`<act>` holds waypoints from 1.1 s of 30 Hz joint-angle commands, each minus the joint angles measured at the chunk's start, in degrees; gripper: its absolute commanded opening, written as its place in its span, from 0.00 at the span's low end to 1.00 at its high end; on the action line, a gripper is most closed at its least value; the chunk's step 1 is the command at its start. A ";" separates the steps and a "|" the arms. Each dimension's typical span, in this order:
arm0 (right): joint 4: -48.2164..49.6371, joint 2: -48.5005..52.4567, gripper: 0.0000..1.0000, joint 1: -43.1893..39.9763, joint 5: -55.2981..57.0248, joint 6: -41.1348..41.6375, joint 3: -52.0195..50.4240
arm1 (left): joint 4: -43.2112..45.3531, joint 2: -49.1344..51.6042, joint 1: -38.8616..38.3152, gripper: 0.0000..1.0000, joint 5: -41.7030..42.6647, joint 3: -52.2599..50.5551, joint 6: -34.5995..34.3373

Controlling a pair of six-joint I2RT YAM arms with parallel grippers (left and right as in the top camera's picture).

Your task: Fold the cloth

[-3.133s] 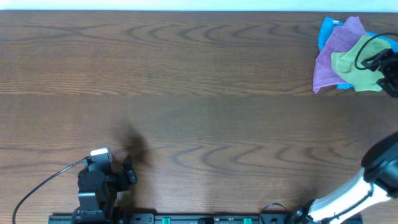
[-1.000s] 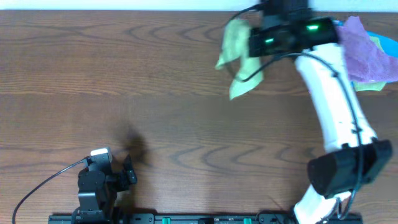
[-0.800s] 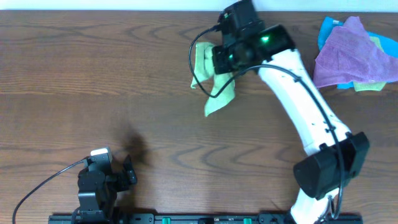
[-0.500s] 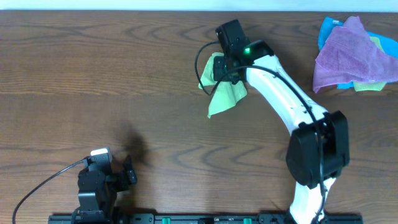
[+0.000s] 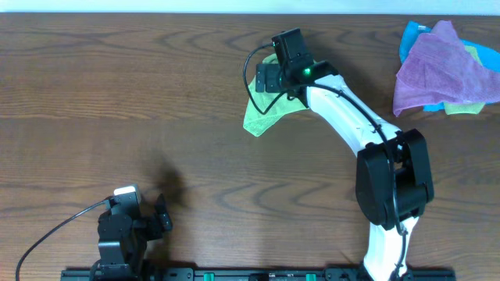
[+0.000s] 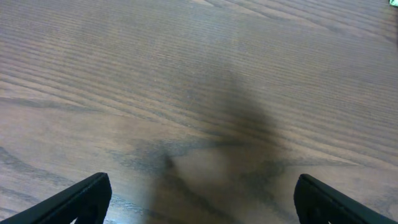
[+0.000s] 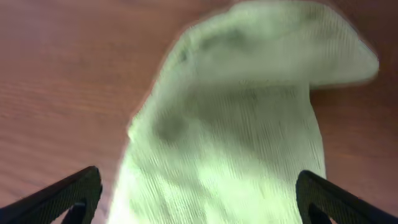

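The lime-green cloth [image 5: 262, 117] lies crumpled on the wooden table, at the back near the middle. It fills the right wrist view [image 7: 249, 124], bunched and blurred. My right gripper [image 5: 273, 78] is right above the cloth's far end. Its fingers [image 7: 202, 208] are spread wide apart with the cloth below and between them. My left gripper [image 5: 160, 218] rests at the front left, far from the cloth. In the left wrist view it is open [image 6: 202, 199] over bare wood and holds nothing. The white tag does not show.
A purple cloth [image 5: 437, 66] lies heaped on a blue cloth [image 5: 410, 35] at the back right corner, with a bit of green-yellow fabric [image 5: 465, 105] at its lower edge. The right arm [image 5: 367, 133] stretches from the front edge to the back.
My right arm carried the green cloth from the pile at the back right leftward to the back middle. The cloth hung from the gripper; now it lies on the table and the fingers are spread.
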 commanded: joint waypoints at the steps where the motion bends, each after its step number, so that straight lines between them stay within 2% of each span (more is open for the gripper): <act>1: -8.28 -2.99 0.99 -1.07 0.68 4.59 -0.11 | -2.19 -0.33 -0.33 0.95 -0.42 -1.75 1.44; 4: -15.96 -3.93 0.99 -1.64 0.22 8.55 -0.74 | -2.19 -0.33 -0.33 0.95 -0.42 -1.75 1.44; 6: -13.60 -3.93 0.99 -2.89 -2.40 8.46 -3.76 | -2.19 -0.33 -0.33 0.95 -0.42 -1.75 1.44; 10: -2.14 -3.93 0.99 -7.02 -16.28 7.82 -12.26 | -2.19 -0.33 -0.33 0.95 -0.42 -1.75 1.44; 13: 10.60 -3.91 0.99 -10.38 -28.89 6.99 -17.57 | -2.19 -0.33 -0.33 0.95 -0.42 -1.75 1.44; 17: 26.99 -3.91 0.99 -15.80 -41.42 14.95 -23.37 | -2.19 -0.33 -0.33 0.95 -0.42 -1.75 1.44; 19: 30.32 -3.91 0.99 -17.59 -44.26 20.09 -24.81 | -2.19 -0.33 -0.33 0.95 -0.42 -1.75 1.44; 23: 28.98 -3.93 0.99 -18.14 -50.62 31.71 -25.59 | -2.19 -0.33 -0.33 0.95 -0.42 -1.75 1.44; 32: 20.83 -3.91 0.99 -18.53 -42.38 32.09 -25.97 | -2.19 -0.33 -0.33 0.95 -0.42 -1.75 1.44; 33: 21.07 -3.91 0.96 -18.53 -40.54 32.09 -26.47 | -2.19 -0.33 -0.33 0.95 -0.42 -1.75 1.44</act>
